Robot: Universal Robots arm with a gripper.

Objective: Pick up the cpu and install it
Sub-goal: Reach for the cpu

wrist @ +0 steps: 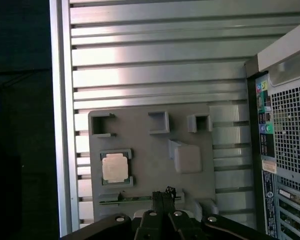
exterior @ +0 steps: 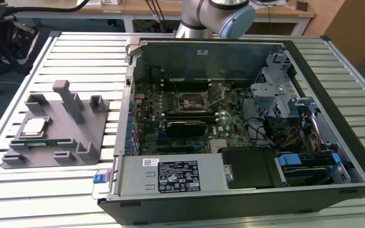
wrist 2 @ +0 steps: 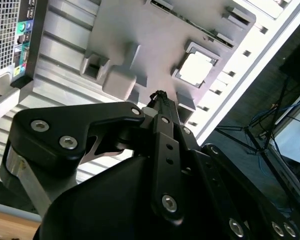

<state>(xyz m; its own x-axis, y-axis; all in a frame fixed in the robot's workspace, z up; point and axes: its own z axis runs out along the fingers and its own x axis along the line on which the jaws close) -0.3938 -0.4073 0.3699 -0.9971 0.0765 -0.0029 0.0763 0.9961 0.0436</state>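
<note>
fingertips first: in both wrist views the gripper (wrist 2: 160,95) (wrist: 163,192) has its two fingers pressed together, tips meeting, nothing between them. closed and carrying nothing.

out past the tips, the second wrist view looks down on the grey holder plate (wrist 2: 135,35), and there's the cpu (wrist 2: 196,68), silver top up, seated in its square pocket, apart from the fingers with clear air between. the first wrist view agrees: the cpu (wrist: 114,167) sits flat in its frame on the plate (wrist: 145,150), with the thin green memory stick (wrist: 135,200) lying just beside it.

wider now, the exterior view: the cpu (exterior: 33,126) rests on the plate (exterior: 84,135) toward the exterior view's left, on the slatted table (exterior: 74,52). the open computer case (exterior: 201,52) lies beside it, and the black-framed socket (exterior: 191,100) on the board inside looks vacant, as far as i can tell. the arm (exterior: 214,14) stands at the far edge of the table.

so the score, by my reading: nothing picked, nothing installed. chip untouched in its pocket, the whole job left to do.
</note>
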